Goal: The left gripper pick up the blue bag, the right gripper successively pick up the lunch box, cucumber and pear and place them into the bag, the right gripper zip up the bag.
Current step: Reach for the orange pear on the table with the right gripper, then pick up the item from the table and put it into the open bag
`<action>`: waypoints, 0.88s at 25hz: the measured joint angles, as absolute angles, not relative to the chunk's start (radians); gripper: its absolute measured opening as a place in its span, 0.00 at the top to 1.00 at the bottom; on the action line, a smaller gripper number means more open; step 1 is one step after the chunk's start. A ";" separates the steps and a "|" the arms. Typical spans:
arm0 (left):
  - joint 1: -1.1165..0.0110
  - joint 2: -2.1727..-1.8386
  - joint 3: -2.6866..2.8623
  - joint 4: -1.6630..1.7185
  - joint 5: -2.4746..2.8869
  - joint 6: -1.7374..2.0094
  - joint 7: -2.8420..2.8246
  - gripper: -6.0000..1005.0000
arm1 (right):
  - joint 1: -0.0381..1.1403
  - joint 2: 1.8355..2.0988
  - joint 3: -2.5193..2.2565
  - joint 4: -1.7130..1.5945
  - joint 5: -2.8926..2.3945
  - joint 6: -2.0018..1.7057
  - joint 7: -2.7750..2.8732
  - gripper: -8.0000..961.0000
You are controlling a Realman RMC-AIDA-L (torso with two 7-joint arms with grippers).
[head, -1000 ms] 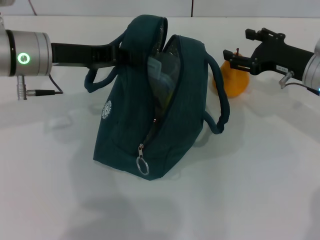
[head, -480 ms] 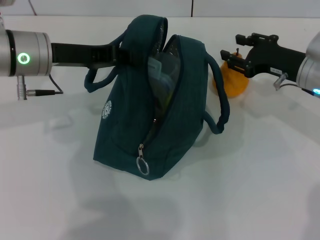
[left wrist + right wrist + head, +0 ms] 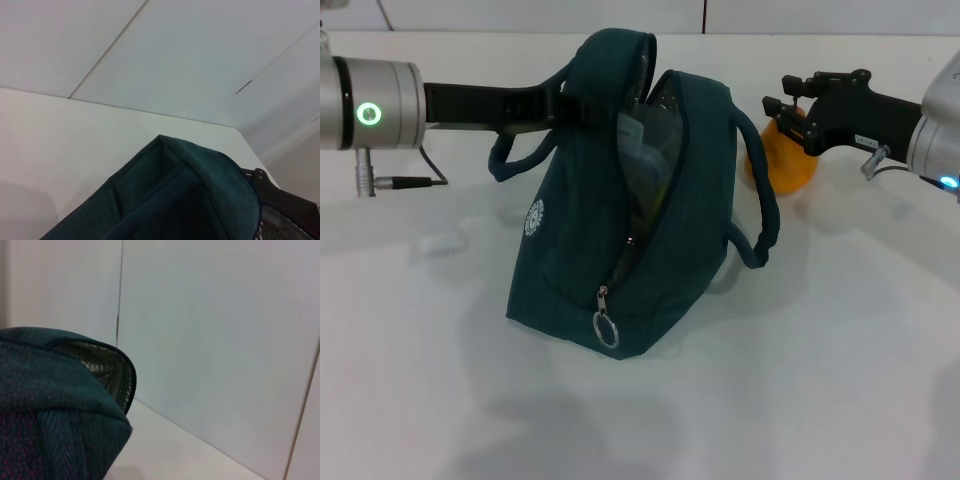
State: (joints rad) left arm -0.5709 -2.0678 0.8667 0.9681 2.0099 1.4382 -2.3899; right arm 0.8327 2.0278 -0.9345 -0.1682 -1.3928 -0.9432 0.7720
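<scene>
The round yellow-orange pear [image 3: 788,160] lies on the white counter [image 3: 840,350], at the far right, just beside the soft dark blue-green fabric bag [image 3: 630,215]. It looks firm, smooth and easy to bruise, so I think a gentle grip across its middle is best. The right end effector [image 3: 778,108] reaches in level, directly over the pear; whether it grips I cannot tell. The left end effector [image 3: 560,105] is stretched level from the left and clenched on the bag's far upper edge.

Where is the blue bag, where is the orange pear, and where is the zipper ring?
blue bag [image 3: 560,265]: head view, on its front side panel.
pear [image 3: 790,168]: head view, on its round orange body behind the bag.
zipper ring [image 3: 607,331]: head view, on the metal loop at the bag's lower front.
</scene>
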 joint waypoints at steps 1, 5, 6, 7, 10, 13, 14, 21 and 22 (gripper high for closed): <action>-0.571 -2.068 0.867 0.968 2.010 1.438 -2.390 0.93 | 0.833 2.028 -0.933 -0.168 -1.393 -0.943 0.772 0.67; -0.575 -2.068 0.867 0.968 2.009 1.436 -2.390 0.93 | 0.833 2.028 -0.930 -0.168 -1.393 -0.943 0.770 0.68; -0.575 -2.068 0.867 0.968 2.009 1.436 -2.390 0.93 | 0.833 2.028 -0.931 -0.168 -1.393 -0.943 0.770 0.68; -0.576 -2.068 0.867 0.968 2.009 1.436 -2.390 0.93 | 0.832 2.028 -0.933 -0.168 -1.393 -0.943 0.769 0.68; -0.577 -2.068 0.867 0.968 2.009 1.435 -2.390 0.93 | 0.831 2.028 -0.935 -0.168 -1.393 -0.943 0.760 0.69; -0.577 -2.068 0.867 0.968 2.008 1.434 -2.390 0.93 | 0.831 2.028 -0.935 -0.168 -1.393 -0.943 0.744 0.70; -0.577 -2.068 0.867 0.968 2.007 1.434 -2.390 0.93 | 0.830 2.028 -0.935 -0.168 -1.393 -0.943 0.743 0.70; -0.578 -2.068 0.867 0.968 2.007 1.434 -2.390 0.93 | 0.828 2.028 -0.930 -0.167 -1.386 -0.944 0.729 0.88; -0.578 -2.068 0.867 0.968 2.007 1.434 -2.390 0.93 | 0.826 2.028 -0.930 -0.167 -1.377 -0.945 0.723 0.90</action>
State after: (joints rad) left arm -0.5784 -2.0678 0.8667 0.9684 2.0068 1.4342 -2.3899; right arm 0.8260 2.0279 -0.9297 -0.1671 -1.3770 -0.9454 0.7230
